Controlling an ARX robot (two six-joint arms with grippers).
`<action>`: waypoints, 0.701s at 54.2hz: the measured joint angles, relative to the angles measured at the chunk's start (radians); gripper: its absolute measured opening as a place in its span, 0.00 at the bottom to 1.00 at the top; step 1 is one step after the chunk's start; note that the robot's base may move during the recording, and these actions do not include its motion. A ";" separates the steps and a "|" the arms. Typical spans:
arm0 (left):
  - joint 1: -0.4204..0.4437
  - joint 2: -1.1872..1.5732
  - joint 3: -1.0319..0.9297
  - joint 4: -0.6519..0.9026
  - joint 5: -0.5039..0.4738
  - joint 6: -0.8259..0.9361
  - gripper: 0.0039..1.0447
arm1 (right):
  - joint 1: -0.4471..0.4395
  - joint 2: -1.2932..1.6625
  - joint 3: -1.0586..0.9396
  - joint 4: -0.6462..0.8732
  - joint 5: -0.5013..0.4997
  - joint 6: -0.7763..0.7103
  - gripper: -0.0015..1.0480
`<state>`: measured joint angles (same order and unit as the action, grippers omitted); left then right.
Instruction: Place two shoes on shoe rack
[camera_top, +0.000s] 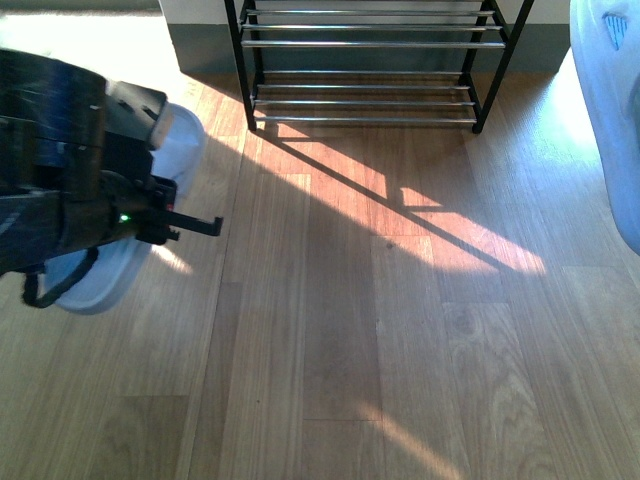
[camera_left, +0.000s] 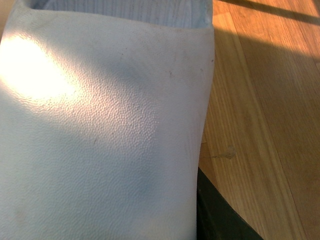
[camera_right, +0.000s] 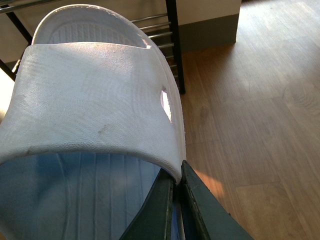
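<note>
The shoe rack (camera_top: 365, 72) is a black frame with silver rods, standing at the far middle of the floor. Low at the left, my left gripper (camera_top: 160, 225) is shut on a pale blue slide sandal (camera_top: 95, 285). That sandal's pebbled strap (camera_left: 100, 130) fills the left wrist view, with one dark finger (camera_left: 220, 217) at its edge. A second pale blue slide sandal (camera_top: 612, 110) hangs at the right edge of the front view. My right gripper (camera_right: 177, 175) is shut on the side of its strap (camera_right: 95, 100), and the shoe rack (camera_right: 172, 45) stands just beyond its toe.
A wooden plank floor (camera_top: 380, 330) spreads between me and the rack, crossed by bright sun patches (camera_top: 440, 230) and the rack's shadow. A wall with a grey skirting board (camera_top: 200, 50) runs behind the rack.
</note>
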<state>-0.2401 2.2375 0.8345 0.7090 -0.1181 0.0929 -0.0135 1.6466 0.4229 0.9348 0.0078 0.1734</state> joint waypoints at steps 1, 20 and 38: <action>0.000 -0.038 -0.032 0.003 -0.016 -0.006 0.02 | 0.000 0.000 0.000 0.000 0.000 0.000 0.02; -0.042 -0.731 -0.417 -0.151 -0.266 -0.043 0.02 | 0.000 0.000 0.000 0.000 0.000 0.000 0.02; -0.044 -0.764 -0.420 -0.153 -0.268 -0.046 0.02 | 0.000 0.000 0.000 0.000 0.000 0.000 0.02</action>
<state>-0.2844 1.4734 0.4141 0.5560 -0.3862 0.0471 -0.0135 1.6463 0.4229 0.9348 0.0078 0.1734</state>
